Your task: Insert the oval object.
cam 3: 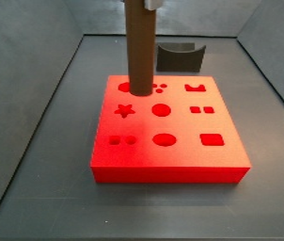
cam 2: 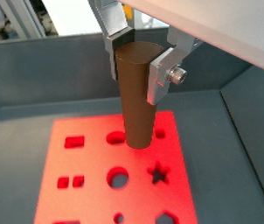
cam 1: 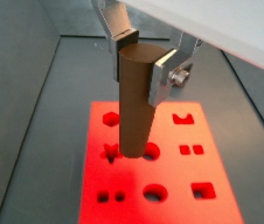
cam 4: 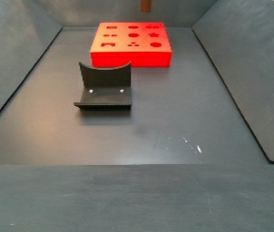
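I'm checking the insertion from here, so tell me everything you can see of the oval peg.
The oval peg is a long, straight, dark brown bar with a smooth matte surface and rounded edges. It stands upright, its top clamped between the gripper fingers above the red board. In a side view its lower end hangs in the air above the board, in no hole.

Dark grey floor [cam 4: 164, 136] w/ red board [cam 4: 133, 45], fixture [cam 4: 104, 87] apart.
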